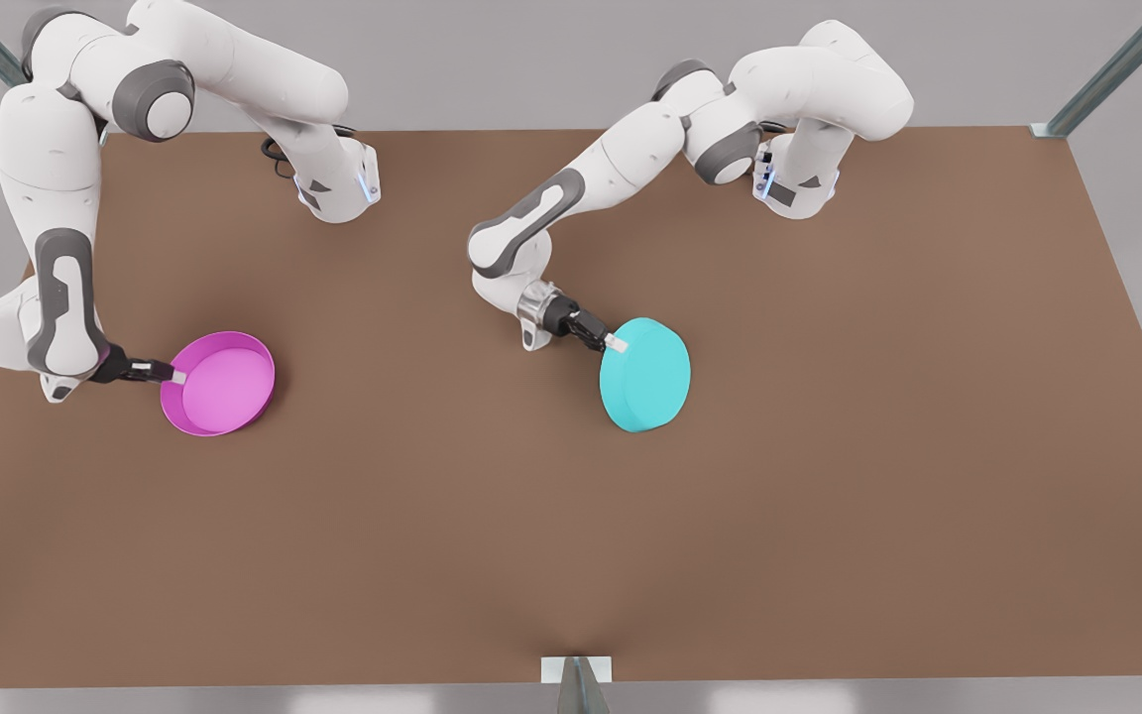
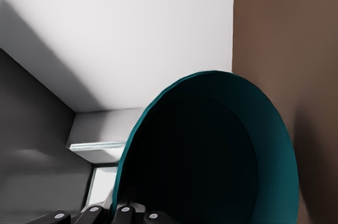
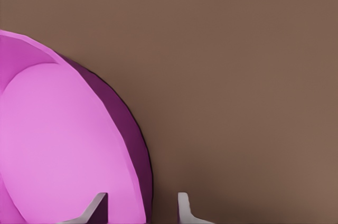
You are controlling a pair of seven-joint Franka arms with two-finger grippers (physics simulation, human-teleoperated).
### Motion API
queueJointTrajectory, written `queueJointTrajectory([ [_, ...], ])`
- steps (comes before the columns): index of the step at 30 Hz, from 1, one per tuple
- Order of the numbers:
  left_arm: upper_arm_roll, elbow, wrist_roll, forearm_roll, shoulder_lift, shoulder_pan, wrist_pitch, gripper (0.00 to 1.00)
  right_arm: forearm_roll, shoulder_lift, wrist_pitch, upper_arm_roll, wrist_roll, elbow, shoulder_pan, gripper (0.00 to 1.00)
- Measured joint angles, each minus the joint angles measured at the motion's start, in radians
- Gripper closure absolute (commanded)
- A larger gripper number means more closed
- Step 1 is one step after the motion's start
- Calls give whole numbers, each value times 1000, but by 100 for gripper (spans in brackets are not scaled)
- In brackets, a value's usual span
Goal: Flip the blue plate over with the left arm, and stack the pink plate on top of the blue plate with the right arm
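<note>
Brown table (image 1: 829, 446) spans the whole front view, grey floor around it, metal frame posts at the corners. Two white arms reach in from the far edge. Arm on the front view's left is the right arm (its wrist camera looks at pink); arm nearer centre is the left arm (its wrist camera looks into blue). Blue plate (image 1: 646, 375), right of centre in the front view, is tipped up with its flat base facing the camera and its hollow side turned away; whether its low edge touches the table cannot be told. In the left wrist view the dark inside of the blue plate (image 2: 211, 155) faces the camera. Pink plate (image 1: 220, 384) sits on the front view's left, open side up, light pink inside showing, well apart from the blue. Left gripper (image 1: 614, 343) is clamped on the blue plate's rim, on the edge toward the arm. Right gripper (image 1: 175, 376) is at the pink plate's rim; in the right wrist view its fingers (image 3: 183, 206) straddle the pink plate (image 3: 58, 145) wall with a gap showing, not closed on it.
</note>
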Motion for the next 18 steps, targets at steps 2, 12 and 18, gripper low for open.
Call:
queueJointTrajectory([
  [2,-1,7,-10,-11,1,-2,4,0,0,0,1,0,-1,0,0,44],
  [12,-4,111,-15,-102,29,-42,38,0,-1,2,-1,2,3,8,9,47],
  [18,-26,172,-135,-347,42,-81,51,0,0,12,0,2,2,8,9,54],
])
